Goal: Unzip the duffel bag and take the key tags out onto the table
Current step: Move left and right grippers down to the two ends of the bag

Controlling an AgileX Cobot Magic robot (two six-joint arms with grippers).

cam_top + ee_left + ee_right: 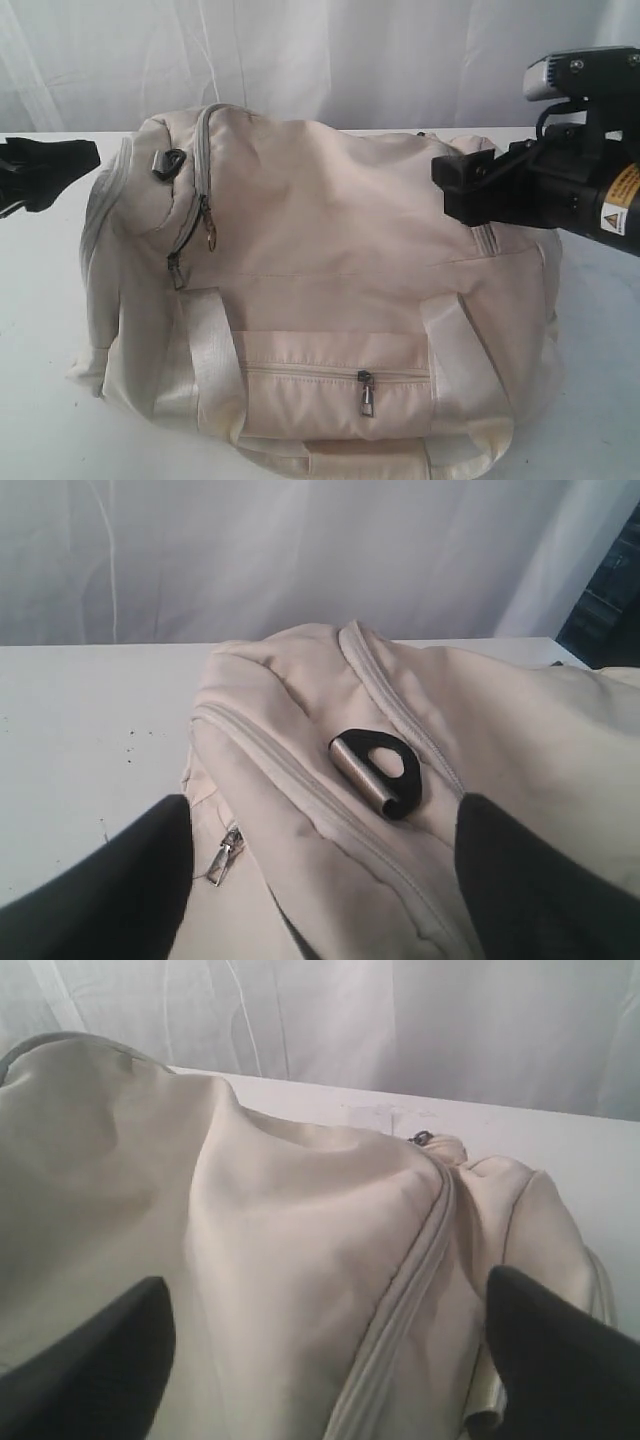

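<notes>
Our duffel bag (330, 230) sits in the middle of the table (40, 330) and looks zipped shut. No key tags in sight, so presumably they're inside. The left gripper (320, 840) and right gripper (330, 1340) are both spread, holding nothing. We worry that tugging the brass ring pull (210, 237) at the left end just drags the floppy bag unless something pins it. The strap hook (375, 773) beside the zipper (395, 715) invites a wrong grab.

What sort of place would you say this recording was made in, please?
Probably a robotics lab or test bench, not a home: a white table, a plain white curtain backdrop, and a black robot arm near a lone duffel bag.
</notes>
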